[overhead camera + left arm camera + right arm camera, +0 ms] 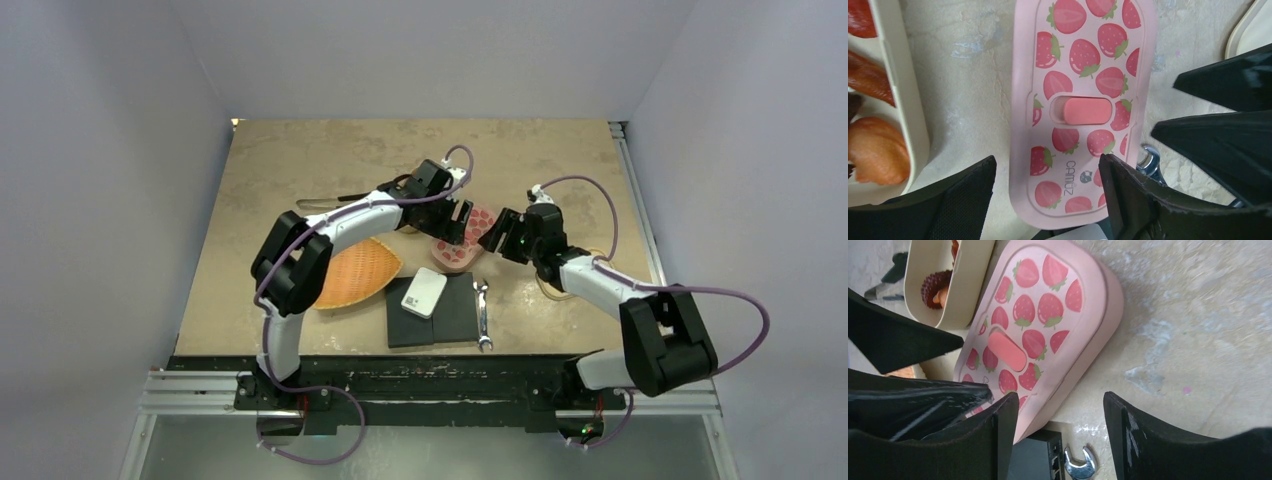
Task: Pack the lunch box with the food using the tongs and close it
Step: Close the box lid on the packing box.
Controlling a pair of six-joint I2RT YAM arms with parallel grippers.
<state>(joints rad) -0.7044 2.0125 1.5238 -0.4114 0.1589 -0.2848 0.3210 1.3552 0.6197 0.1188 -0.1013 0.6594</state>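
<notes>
The left jaws stand spread and hold nothing. The pink strawberry lid (1083, 65) lies flat on the counter (973, 75) directly beneath the gap between them. The right jaws are also spread and empty, with the same lid close beside one of their fingers and a silver wrench (1079, 466) just past their tips. Off to one side of the left jaws sits the cream lunch box (905, 100), open, with orange and red food (875, 150) inside. The tongs (325, 203) lie on the counter well apart from both jaws, unheld. Packing looks largely done, though it cannot be told whether any piece remains outside. What is left appears to be the closing: lifting the lid and seating it on the box.
</notes>
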